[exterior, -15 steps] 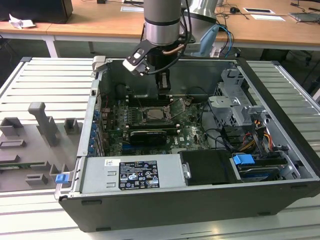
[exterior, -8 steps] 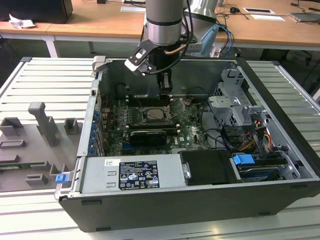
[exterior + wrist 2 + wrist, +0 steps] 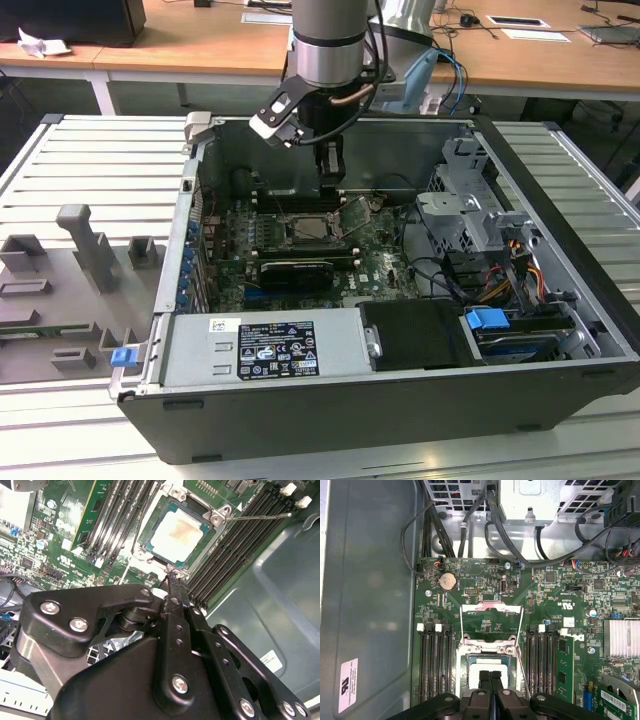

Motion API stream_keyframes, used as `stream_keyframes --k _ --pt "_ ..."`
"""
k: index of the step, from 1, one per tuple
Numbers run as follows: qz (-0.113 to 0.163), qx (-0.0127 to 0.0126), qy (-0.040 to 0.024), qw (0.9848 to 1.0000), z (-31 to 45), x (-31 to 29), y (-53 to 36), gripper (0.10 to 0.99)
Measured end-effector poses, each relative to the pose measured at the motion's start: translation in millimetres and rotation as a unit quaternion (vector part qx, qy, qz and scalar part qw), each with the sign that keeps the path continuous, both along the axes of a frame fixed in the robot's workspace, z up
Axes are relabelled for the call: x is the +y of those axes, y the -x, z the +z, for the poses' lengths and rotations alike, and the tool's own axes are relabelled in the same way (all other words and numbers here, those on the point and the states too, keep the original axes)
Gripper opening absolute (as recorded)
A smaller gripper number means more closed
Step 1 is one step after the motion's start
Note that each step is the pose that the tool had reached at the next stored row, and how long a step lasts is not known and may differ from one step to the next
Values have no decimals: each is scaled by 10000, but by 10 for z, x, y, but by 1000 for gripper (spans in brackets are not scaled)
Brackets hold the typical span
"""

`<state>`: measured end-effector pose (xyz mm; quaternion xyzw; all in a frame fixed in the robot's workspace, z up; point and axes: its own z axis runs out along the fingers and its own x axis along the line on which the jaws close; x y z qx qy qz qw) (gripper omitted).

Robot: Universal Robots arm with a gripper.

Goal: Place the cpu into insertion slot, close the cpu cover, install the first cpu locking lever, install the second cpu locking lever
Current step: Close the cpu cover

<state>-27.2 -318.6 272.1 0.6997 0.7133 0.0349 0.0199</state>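
Your pincer (image 3: 172,577) stands with its two fingers pressed together and nothing seen between them. The tips hang above the insertion slot (image 3: 147,540), toward the cover's hinge side. I cannot tell how far above it they sit. The exterior view shows the arm reaching down into the open computer case (image 3: 560,190), directly over the slot.

Finding one: the cpu (image 3: 178,535) lies flat inside the slot, pale top upward and square to the rim. I judge the placing step complete.

Finding two: the cpu cover (image 3: 491,608) is swung open and lies back from the slot on its hinged side, with green board showing through its cut-out middle. It is not closed.

Finding three: one lever rod (image 3: 260,516) stands free, slanting out from a corner of the slot across the memory slots (image 3: 235,540) beside it. With the cover open, I judge neither lever installed.

Step in hand, by my assessment: closing the cover. That calls for contact on the cover's free edge, which lies beyond the hinge on the same side of the slot as your tips. The frame must swing about its hinge down over the chip. Keep the fingers off the chip's top and clear of the loose rod.
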Motion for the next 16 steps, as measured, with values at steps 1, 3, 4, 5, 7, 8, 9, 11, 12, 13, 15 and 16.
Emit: stream_keyframes --k 1,3,4,5,7,8,9,11,12,13,15,16 --pt "0 1 1 10000 1 0 -4 106" --pt "-1 1 2 10000 1 0 -16 106" --pt "0 1 2 10000 1 0 -21 106" --pt "-1 1 1 10000 1 0 -28 106" --pt "-1 1 1 10000 1 0 -36 106" --pt "-1 1 1 10000 1 0 -37 106" --pt "-1 1 1 10000 1 0 -42 106" --pt "0 1 1 10000 1 0 -48 106" --pt "-1 1 2 10000 1 0 -51 106" --pt "-1 1 1 10000 1 0 -53 106" --pt "-1 1 1 10000 1 0 -58 106" --pt "-1 1 1 10000 1 0 -59 106"
